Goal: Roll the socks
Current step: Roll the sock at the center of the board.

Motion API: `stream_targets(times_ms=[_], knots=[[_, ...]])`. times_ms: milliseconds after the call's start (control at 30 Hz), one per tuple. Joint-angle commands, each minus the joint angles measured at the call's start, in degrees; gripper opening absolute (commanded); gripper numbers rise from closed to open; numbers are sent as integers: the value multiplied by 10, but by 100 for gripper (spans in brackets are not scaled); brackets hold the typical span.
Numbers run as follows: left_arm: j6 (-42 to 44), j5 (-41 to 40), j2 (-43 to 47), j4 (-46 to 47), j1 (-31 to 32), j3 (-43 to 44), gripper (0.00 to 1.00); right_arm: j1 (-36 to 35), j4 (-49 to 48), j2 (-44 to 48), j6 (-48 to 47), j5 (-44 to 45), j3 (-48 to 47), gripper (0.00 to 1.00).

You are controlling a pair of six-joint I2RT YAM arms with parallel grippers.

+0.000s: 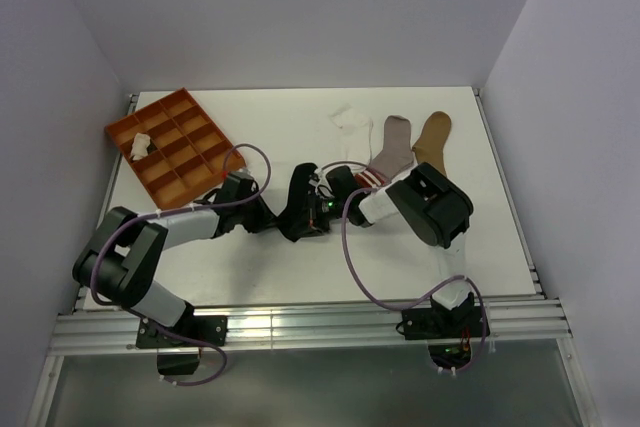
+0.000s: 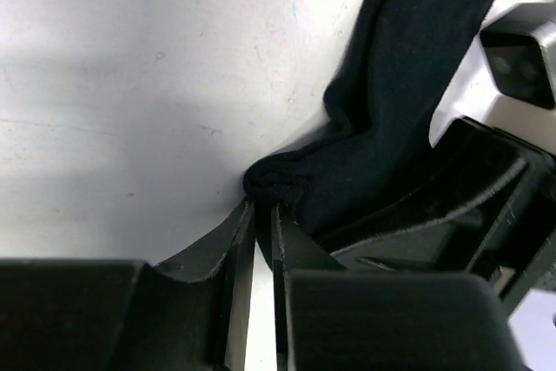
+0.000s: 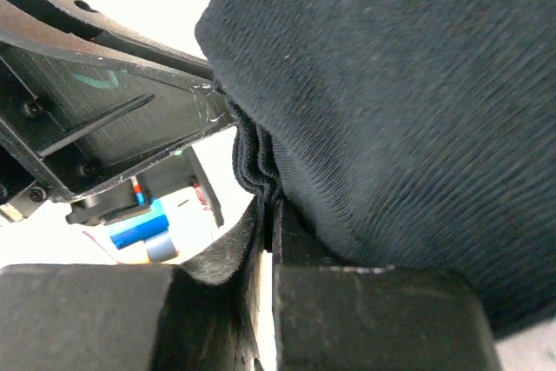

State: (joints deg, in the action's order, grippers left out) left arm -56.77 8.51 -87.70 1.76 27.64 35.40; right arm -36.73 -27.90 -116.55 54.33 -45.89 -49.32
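Note:
A black sock (image 1: 300, 199) lies at the table's centre with both grippers on it. In the left wrist view my left gripper (image 2: 262, 208) has its jaws nearly together, pinching a bunched edge of the black sock (image 2: 408, 76). My right gripper (image 3: 274, 206) is shut on a folded edge of the same black sock (image 3: 391, 84), which drapes over its right finger. From above, the left gripper (image 1: 283, 219) and the right gripper (image 1: 322, 202) meet at the sock from either side. Behind them lie a white sock (image 1: 350, 120), a grey sock with a red-striped cuff (image 1: 390, 152) and a tan sock (image 1: 432, 139).
An orange compartment tray (image 1: 190, 162) sits at the back left, with a small pale fabric bundle (image 1: 140, 145) in one compartment. White walls close in the table on three sides. The right arm's bulky wrist (image 1: 430, 205) hangs just right of centre.

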Motion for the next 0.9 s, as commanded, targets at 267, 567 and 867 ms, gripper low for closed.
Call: stream_targets(times_ms=[267, 567, 867], knots=[[21, -82, -68, -121, 10, 28, 13, -33, 207, 125, -140, 170, -6, 34], [32, -76, -83, -142, 17, 55, 13, -87, 226, 283, -254, 375, 31, 33], [40, -82, -76, -158, 20, 68, 13, -89, 135, 220, -221, 282, 10, 21]])
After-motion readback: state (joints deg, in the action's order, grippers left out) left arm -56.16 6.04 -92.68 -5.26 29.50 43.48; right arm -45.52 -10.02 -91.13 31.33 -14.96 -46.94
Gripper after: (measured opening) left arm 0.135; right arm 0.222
